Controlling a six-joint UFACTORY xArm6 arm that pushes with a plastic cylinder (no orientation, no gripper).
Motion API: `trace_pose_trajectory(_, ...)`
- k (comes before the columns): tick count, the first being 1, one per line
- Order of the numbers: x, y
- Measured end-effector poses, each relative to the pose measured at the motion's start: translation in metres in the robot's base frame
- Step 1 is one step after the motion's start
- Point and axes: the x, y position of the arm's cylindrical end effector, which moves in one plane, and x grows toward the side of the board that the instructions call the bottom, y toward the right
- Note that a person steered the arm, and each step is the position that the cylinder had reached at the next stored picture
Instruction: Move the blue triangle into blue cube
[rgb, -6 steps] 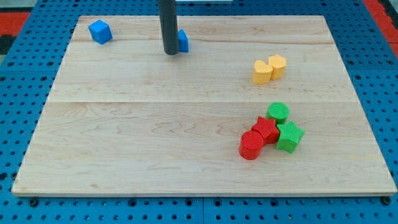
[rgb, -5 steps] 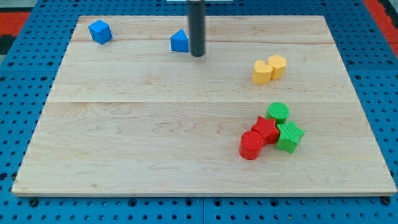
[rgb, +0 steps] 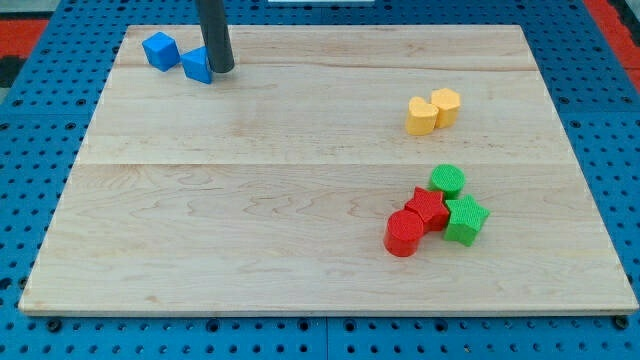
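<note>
The blue cube (rgb: 159, 50) sits near the board's top left corner. The blue triangle (rgb: 196, 65) lies just to its right and a little lower, close to or touching the cube. My tip (rgb: 221, 69) stands against the triangle's right side, with the dark rod rising out of the view's top.
Two yellow blocks (rgb: 432, 110) sit together at the right. A cluster at the lower right holds a green cylinder (rgb: 448, 181), a red star (rgb: 428, 208), a red cylinder (rgb: 404, 234) and a green star (rgb: 465, 219). The wooden board (rgb: 250, 200) lies on a blue pegboard.
My tip went from the triangle's left side round to its right side, then swept left. The blue triangle slid left with it, up to the blue cube.
</note>
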Motion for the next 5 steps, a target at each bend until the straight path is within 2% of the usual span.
trace_pose_trajectory(3,-0.004,-0.024)
trace_pose_trajectory(4,0.002,-0.006)
trace_pose_trajectory(5,0.013,0.058)
